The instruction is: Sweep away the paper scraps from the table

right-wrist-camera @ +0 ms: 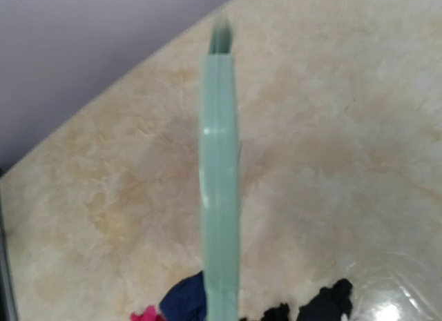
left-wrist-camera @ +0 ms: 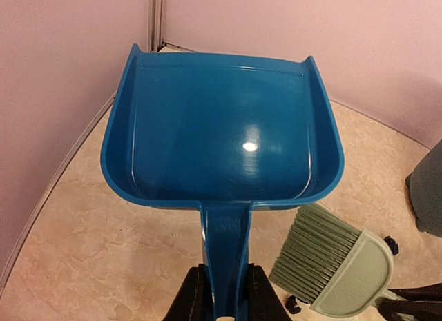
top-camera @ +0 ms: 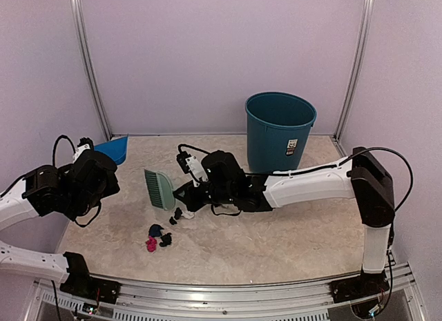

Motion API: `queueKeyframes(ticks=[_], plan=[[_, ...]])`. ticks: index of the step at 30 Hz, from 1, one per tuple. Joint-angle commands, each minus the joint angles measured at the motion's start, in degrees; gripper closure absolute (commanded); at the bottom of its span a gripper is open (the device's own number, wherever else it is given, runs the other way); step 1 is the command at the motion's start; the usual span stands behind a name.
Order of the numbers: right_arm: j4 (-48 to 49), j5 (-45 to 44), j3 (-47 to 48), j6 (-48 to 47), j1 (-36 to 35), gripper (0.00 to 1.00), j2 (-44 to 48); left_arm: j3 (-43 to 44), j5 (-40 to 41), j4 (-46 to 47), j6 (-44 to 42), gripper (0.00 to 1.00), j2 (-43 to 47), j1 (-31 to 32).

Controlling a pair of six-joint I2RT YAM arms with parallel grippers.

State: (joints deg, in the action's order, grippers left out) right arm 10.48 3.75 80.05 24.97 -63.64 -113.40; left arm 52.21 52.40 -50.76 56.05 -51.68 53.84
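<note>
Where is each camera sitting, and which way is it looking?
Top external: high behind the arms, looking down at the beige marbled table, teal plastic bin, left arm and right arm.
Left wrist: on the left arm, facing forward over the blue plastic dustpan; the left end effector clamps its handle.
Right wrist: on the right arm, looking down along the pale green hand brush at crumpled paper scraps; none of the robot shows.
Shared: both wrist views show the brush and table.

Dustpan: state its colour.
The dustpan is glossy blue; left wrist view shows it best.
</note>
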Motion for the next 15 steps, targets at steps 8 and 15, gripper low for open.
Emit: queueKeyframes(ticks=[8, 15], plan=[[-11.47, -8.27, 5.57, 4.99, -0.61, 1.0, -6.87, -1.34, -0.46, 2.61, -3.88, 1.0, 0.85, 0.89], [-15.3, -20.45, -2.99, 7.73, -0.59, 1.0, -0.75, -3.37, -2.18, 6.08, -5.26, 1.0, 0.51, 0.96]])
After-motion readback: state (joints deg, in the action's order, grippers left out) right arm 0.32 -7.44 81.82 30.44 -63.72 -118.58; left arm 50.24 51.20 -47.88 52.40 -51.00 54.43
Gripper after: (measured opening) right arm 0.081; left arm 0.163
